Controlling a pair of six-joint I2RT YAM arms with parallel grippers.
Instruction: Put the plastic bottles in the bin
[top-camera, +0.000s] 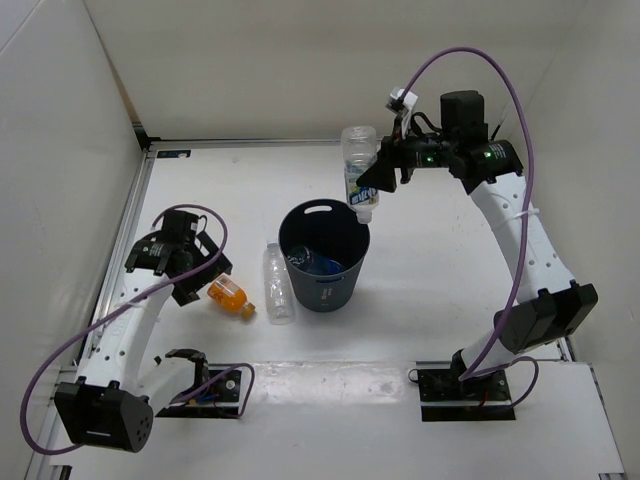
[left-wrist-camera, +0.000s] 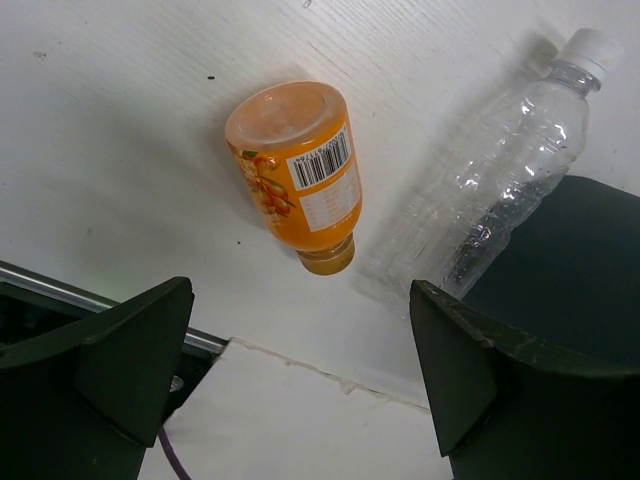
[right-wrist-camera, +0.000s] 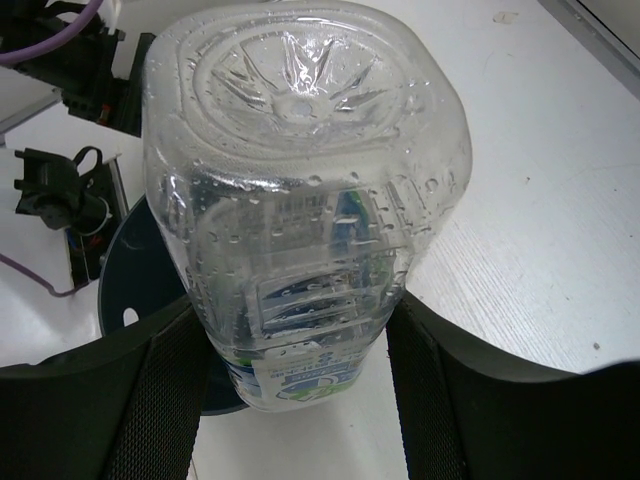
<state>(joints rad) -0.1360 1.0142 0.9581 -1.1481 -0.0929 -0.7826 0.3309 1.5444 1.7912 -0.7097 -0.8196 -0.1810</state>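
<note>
Cap down, the green-white labelled bottle (top-camera: 359, 165) is hanging in your right gripper (top-camera: 372, 182), whose fingers are clamping it on both sides. It is hovering over the rim of the bin (top-camera: 325, 290), at the bin's 1 o'clock. A blue-labelled bottle (top-camera: 312, 262) is lying inside the bin. Your left gripper (top-camera: 203, 280) is hovering with its jaws spread wide above the orange bottle (left-wrist-camera: 295, 175), which is lying on the bench (top-camera: 450, 260) at the bin's 8 o'clock. The plain clear bottle (left-wrist-camera: 500, 170) is lying between the two, just beside the bin wall at its 9 o'clock.
</note>
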